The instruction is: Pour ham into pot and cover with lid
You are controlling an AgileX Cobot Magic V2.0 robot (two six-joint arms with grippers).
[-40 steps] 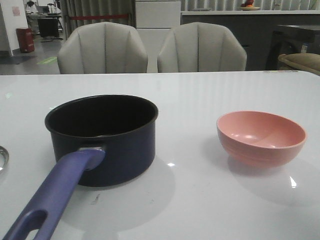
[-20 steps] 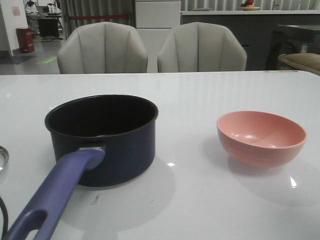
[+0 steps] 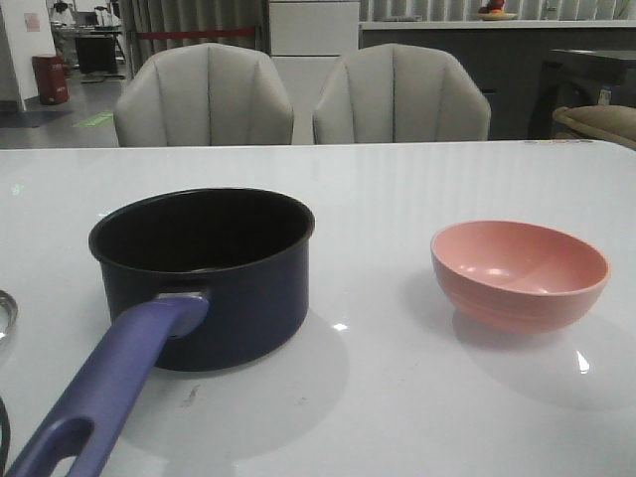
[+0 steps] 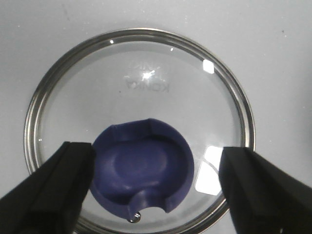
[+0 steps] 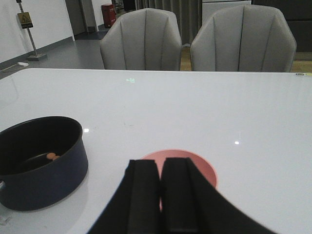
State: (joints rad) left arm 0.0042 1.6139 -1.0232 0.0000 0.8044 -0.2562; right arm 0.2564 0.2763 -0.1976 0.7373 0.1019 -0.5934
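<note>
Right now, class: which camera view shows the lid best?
The left wrist view: the lid fills it, knob between the open left gripper fingers. The front view catches only a rim sliver at its left edge; the right wrist view shows none.

Counted on the table (image 3: 417, 189): 1 pot (image 3: 204, 273), 1 pink bowl (image 3: 519, 273), 1 glass lid (image 4: 141, 146) w/ 1 blue knob (image 4: 142, 168). In the pot, 2 small ham pcs (image 5: 52, 156) are seen, close together. Behind the table, 2 grey chairs (image 3: 204, 94) are counted. 2 grippers are seen: left (image 4: 156, 187) and right (image 5: 160, 195).
</note>
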